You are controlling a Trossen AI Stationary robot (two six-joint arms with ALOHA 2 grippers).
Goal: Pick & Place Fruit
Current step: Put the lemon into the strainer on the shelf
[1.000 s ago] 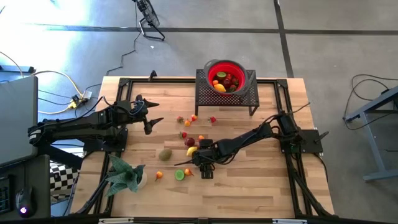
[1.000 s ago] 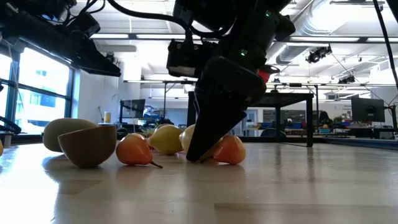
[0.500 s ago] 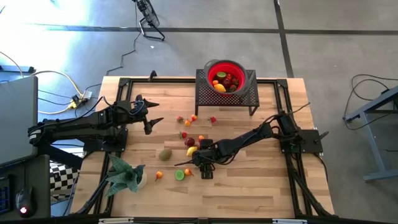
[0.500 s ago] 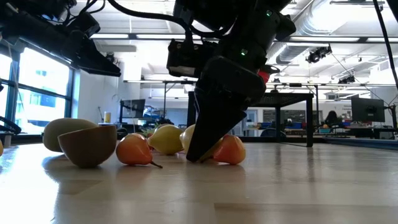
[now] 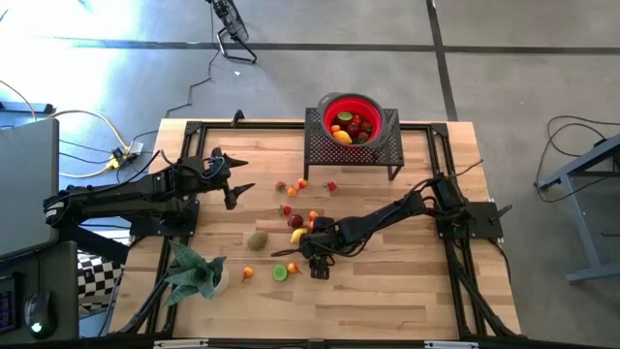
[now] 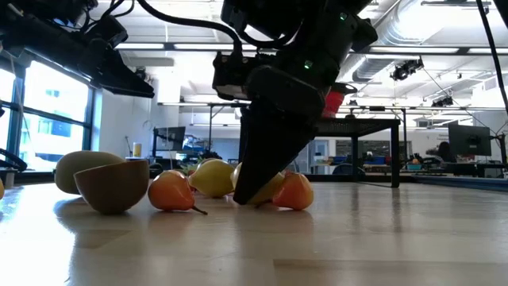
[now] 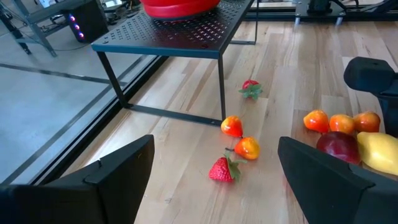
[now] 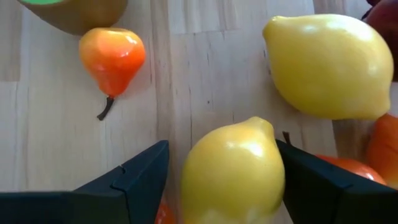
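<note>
Toy fruit scattered on a wooden table (image 5: 387, 291); no writing can be read.
A yellow lemon (image 8: 233, 171) is framed between the right gripper's (image 8: 221, 177) spread fingers; the left gripper (image 7: 214, 177) is held open above the table's left.

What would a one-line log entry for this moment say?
right pincer: open, straddling a lemon on table | left pincer: open, waiting above table | red bowl: some fruit inside

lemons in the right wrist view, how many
2: one lemon sits between the right claw fingers, the other lemon lies just beyond it on the table. More may be hidden.
</note>
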